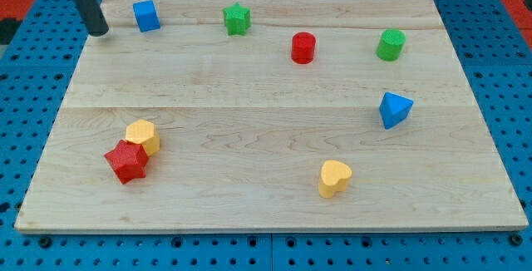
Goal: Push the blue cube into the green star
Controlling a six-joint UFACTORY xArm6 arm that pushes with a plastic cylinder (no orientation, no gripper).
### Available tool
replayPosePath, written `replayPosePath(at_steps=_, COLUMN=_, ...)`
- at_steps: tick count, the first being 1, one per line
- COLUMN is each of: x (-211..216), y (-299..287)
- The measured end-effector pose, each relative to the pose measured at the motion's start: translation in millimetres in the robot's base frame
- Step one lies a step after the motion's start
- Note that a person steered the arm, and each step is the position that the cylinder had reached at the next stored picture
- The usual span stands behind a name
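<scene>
Approach step, judged — my tip (pixel 99 32), a bare rod with no pincer, holding nothing, just left of small blue cube (pixel 146 15) at board's top-left; green star-shaped block (pixel 237 18) further right. Next: straight rightward push.

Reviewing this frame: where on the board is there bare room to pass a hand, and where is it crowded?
Widest bare patch: board centre, between the red cylinder, blue triangular block, yellow heart and the touching yellow block and red star. Crowded: the top row, where my tip sits left of the blue cube, then green star and green cylinder.

My tip (pixel 99 32) left of blue cube (pixel 146 16)
</scene>
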State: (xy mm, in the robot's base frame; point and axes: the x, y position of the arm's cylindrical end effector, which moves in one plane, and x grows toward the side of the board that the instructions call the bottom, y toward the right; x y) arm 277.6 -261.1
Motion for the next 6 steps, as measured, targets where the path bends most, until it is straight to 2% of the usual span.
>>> replayPosePath(at_steps=1, x=-24.3, y=6.3)
replayPosePath(at_steps=4, x=-17.8, y=162.3)
replayPosePath(at_steps=5, x=24.3, y=164.2)
replayPosePath(at_steps=6, x=66.3, y=210.2)
